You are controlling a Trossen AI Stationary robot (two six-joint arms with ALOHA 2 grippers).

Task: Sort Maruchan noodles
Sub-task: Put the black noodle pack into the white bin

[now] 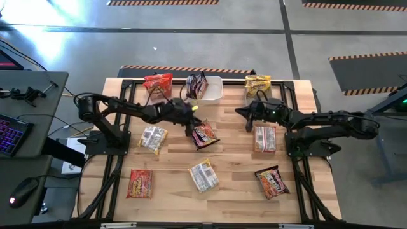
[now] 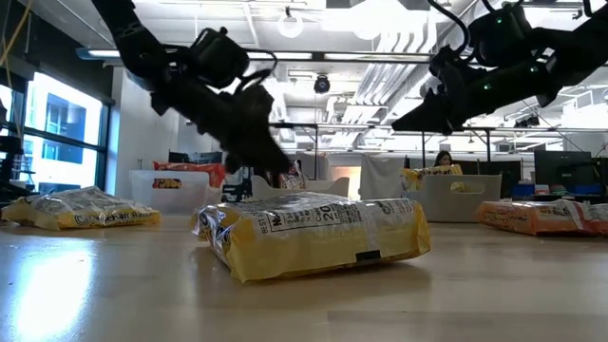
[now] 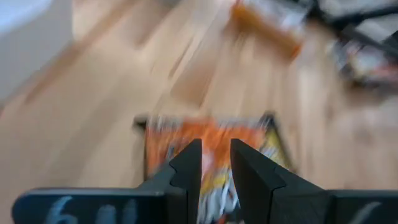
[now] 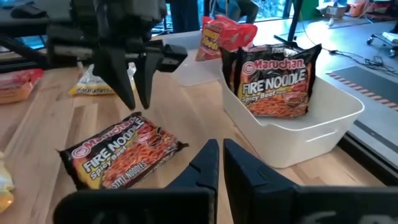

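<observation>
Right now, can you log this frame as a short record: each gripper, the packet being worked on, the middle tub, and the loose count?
Left gripper: fingers slightly apart, just above the dark Fire Noodle packet, holding nothing
Right gripper: shut, holding nothing
Dark Fire Noodle packet: lying flat, label up
Middle tub: matching dark packet upright inside
Loose packets: six, counting that one

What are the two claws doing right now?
Left claw: slightly open, empty, above a dark noodle packet.
Right claw: closed, empty.
</observation>
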